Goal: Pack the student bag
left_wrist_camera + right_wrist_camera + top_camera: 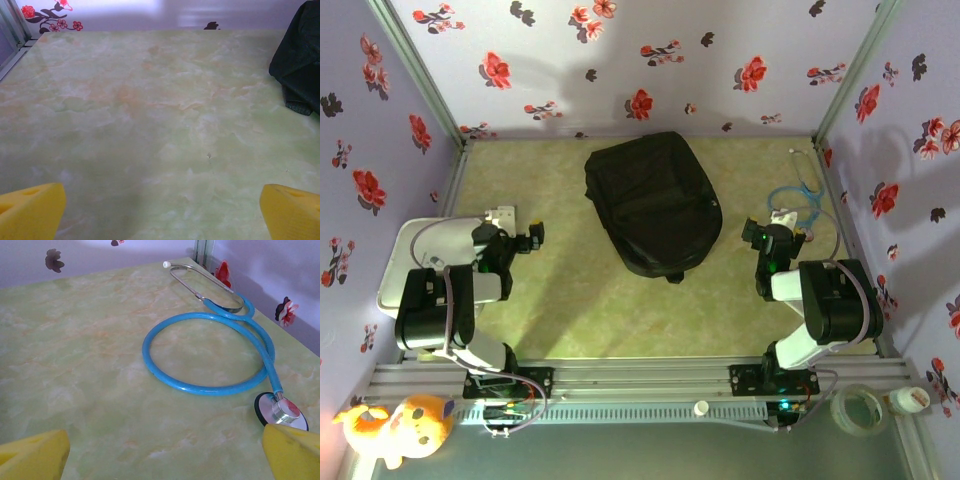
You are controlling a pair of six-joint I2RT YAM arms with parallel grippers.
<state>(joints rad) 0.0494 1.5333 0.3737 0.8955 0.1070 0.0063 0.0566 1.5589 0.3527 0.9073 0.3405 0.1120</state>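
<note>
The student bag (653, 203), a large black fabric backpack, lies flat in the middle of the table toward the back; its edge shows at the right of the left wrist view (300, 65). My left gripper (533, 238) hovers left of the bag, apart from it, open, its yellow fingertips (32, 212) wide over bare table. On the right, my right gripper (756, 237) stands open beside the bag's right side. Its yellow fingertips (35, 457) frame nothing, with a blue stethoscope (210, 350) lying just ahead of them.
The stethoscope (798, 200) lies coiled at the back right near the wall. A white tray (395, 270) sits under the left arm at the left edge. Flowered walls close three sides. A plush toy (395, 428) and a jar (860, 408) rest by the front rail.
</note>
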